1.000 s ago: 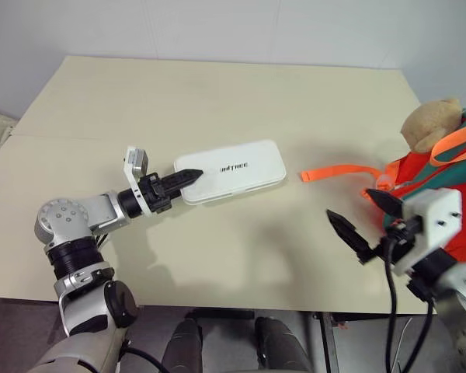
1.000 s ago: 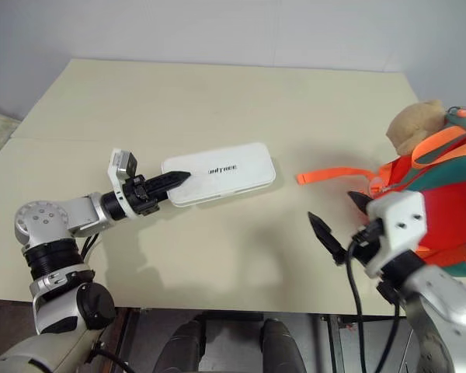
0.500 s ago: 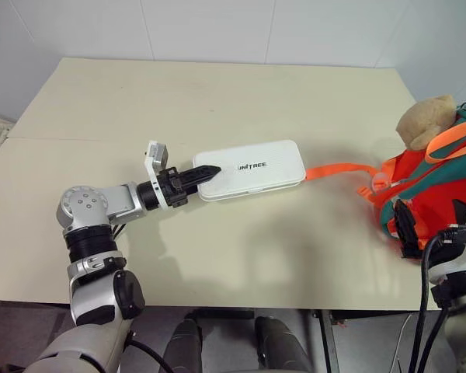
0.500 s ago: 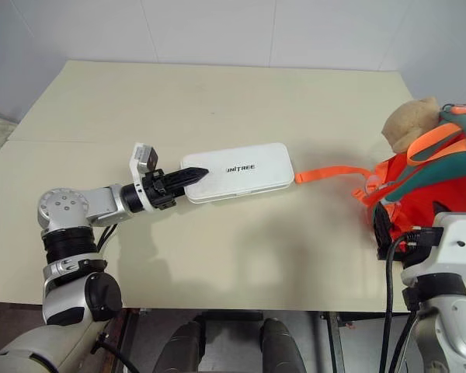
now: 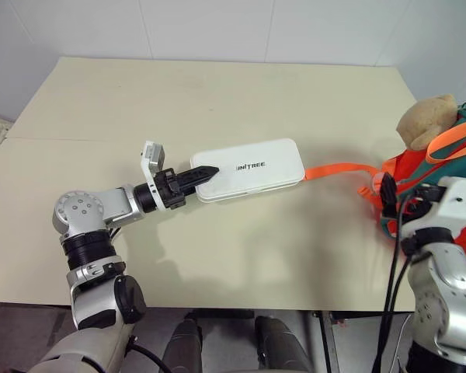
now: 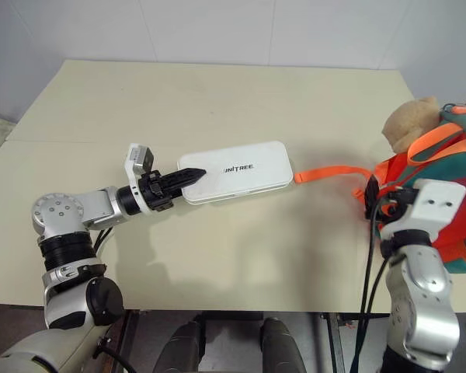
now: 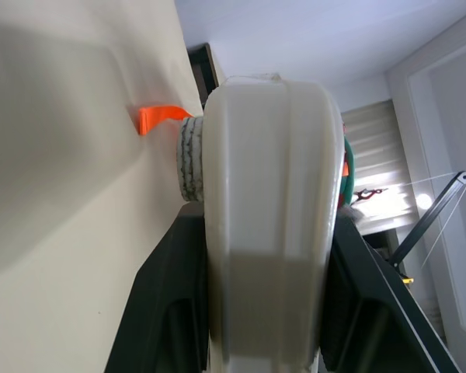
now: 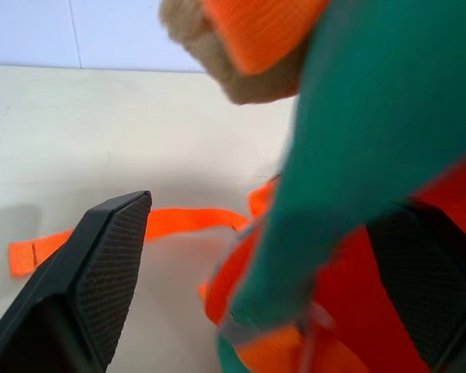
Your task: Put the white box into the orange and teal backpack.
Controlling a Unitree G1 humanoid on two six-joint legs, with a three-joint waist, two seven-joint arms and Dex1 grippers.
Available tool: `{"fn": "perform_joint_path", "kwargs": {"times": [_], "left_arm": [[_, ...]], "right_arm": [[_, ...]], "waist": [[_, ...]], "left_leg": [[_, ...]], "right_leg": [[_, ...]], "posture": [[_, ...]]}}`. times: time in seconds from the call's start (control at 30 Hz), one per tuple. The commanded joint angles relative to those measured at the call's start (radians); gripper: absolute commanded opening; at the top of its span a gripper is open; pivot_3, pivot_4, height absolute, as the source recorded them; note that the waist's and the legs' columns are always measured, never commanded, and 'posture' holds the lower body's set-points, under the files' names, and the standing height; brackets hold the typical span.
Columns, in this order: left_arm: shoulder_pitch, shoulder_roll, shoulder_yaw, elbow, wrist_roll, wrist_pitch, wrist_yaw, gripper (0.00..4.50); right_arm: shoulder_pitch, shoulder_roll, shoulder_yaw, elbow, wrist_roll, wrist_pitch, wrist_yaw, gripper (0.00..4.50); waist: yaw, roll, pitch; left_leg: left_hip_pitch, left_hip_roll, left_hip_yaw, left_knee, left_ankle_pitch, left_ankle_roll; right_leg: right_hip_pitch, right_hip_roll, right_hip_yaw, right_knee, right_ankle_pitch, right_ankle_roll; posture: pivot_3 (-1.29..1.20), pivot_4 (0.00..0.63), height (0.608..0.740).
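Since the earlier frame, right gripper has swung to the orange and teal backpack, fingers spread astride its edge; left gripper clamps the white box above the bench.

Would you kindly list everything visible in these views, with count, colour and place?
white box: one, white with dark lettering, held above the table centre.
orange and teal backpack: one, orange-red and teal, at the table's right edge.
plush bear: one, tan, atop the backpack.
webbing strap: one, bright orange, trailing from backpack toward the box.
table: one, cream.
left gripper: black fingers clamped on the box's near end.
right gripper: black fingers open around the backpack's front edge.
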State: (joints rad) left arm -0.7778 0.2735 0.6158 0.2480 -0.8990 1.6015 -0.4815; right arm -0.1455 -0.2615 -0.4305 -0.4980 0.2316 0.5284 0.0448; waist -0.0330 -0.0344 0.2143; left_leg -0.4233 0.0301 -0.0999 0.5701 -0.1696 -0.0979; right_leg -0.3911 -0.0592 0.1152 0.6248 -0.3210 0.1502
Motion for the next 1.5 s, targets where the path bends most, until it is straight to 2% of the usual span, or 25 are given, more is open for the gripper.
{"fn": "perform_joint_path", "kwargs": {"times": [0.03, 0.1, 0.43, 0.5, 0.87, 1.1, 1.3, 1.4, 1.5], "left_arm": [[0.004, -0.003, 0.035, -0.051, -0.045, 0.009, 0.006, 1.31], [0.012, -0.005, 0.047, -0.068, -0.053, 0.012, 0.017, 1.31], [0.027, -0.007, 0.081, -0.095, -0.07, 0.01, 0.061, 1.31], [0.027, 0.009, 0.082, -0.091, -0.065, 0.0, 0.062, 1.31], [0.013, 0.162, 0.073, -0.031, -0.038, -0.089, 0.042, 1.31], [0.004, 0.308, 0.036, 0.032, -0.018, -0.154, -0.008, 1.31], [-0.011, 0.396, -0.01, 0.088, -0.002, -0.205, -0.065, 1.31], [-0.016, 0.441, -0.044, 0.109, 0.008, -0.226, -0.105, 1.31], [-0.017, 0.468, -0.074, 0.124, 0.017, -0.243, -0.141, 1.31]], "right_arm": [[-0.063, -0.01, -0.017, 0.078, -0.039, -0.071, -0.056, 4.31], [-0.108, 0.004, -0.023, 0.107, -0.036, -0.117, -0.074, 3.92], [-0.17, -0.017, -0.021, 0.126, -0.003, -0.122, -0.074, 0.4], [-0.189, -0.026, 0.0, 0.112, 0.023, -0.101, -0.043, 0.01], [-0.289, -0.001, 0.186, -0.077, 0.272, 0.143, 0.07, 0.0], [-0.36, -0.033, 0.263, -0.196, 0.542, 0.3, 0.185, 0.0], [-0.433, -0.105, 0.26, -0.238, 0.791, 0.372, 0.246, 0.0], [-0.45, -0.196, 0.236, -0.252, 1.048, 0.415, 0.297, 0.0], [-0.422, -0.299, 0.229, -0.254, 1.143, 0.422, 0.347, 0.0]], "waist": [[0.002, 0.0, 0.0], [0.003, 0.0, 0.0], [0.001, 0.001, 0.0], [-0.003, 0.001, 0.0], [-0.024, 0.001, 0.001], [-0.024, 0.001, 0.001], [-0.021, 0.001, 0.001], [-0.022, 0.001, 0.001], [-0.021, 0.001, 0.001]], "left_leg": [[0.0, 0.0, 0.0, 0.0, 0.0, 0.0], [0.0, 0.0, 0.0, -0.001, 0.0, 0.0], [0.0, 0.0, 0.0, -0.003, 0.0, 0.0], [0.0, 0.0, 0.0, -0.003, 0.001, -0.001], [0.001, 0.001, 0.0, -0.006, 0.001, -0.001], [0.0, 0.001, 0.0, -0.01, 0.002, -0.001], [0.0, 0.001, 0.0, -0.011, 0.002, -0.001], [0.0, 0.001, 0.0, -0.012, 0.002, -0.001], [0.0, 0.001, 0.0, -0.012, 0.001, -0.001]], "right_leg": [[0.0, 0.0, 0.0, 0.0, 0.0, 0.0], [0.0, 0.0, 0.0, 0.0, 0.0, 0.0], [-0.001, 0.0, 0.0, 0.001, -0.001, 0.001], [-0.001, 0.0, 0.0, 0.001, 0.0, 0.001], [-0.003, 0.001, 0.0, 0.003, -0.001, 0.0], [-0.005, 0.001, 0.0, 0.002, -0.001, -0.001], [-0.005, 0.0, -0.001, 0.001, -0.003, -0.002], [-0.005, 0.0, -0.001, 0.001, -0.003, -0.002], [-0.005, 0.0, -0.001, 0.0, -0.004, -0.003]], "posture": [[0.0, 0.15, 0.74], [0.0, 0.15, 0.74], [0.0, 0.15, 0.74], [0.0, 0.15, 0.74], [0.0, 0.15, 0.74], [0.0, 0.15, 0.74], [0.0, 0.15, 0.74], [0.0, 0.15, 0.74], [0.0, 0.15, 0.74]]}}
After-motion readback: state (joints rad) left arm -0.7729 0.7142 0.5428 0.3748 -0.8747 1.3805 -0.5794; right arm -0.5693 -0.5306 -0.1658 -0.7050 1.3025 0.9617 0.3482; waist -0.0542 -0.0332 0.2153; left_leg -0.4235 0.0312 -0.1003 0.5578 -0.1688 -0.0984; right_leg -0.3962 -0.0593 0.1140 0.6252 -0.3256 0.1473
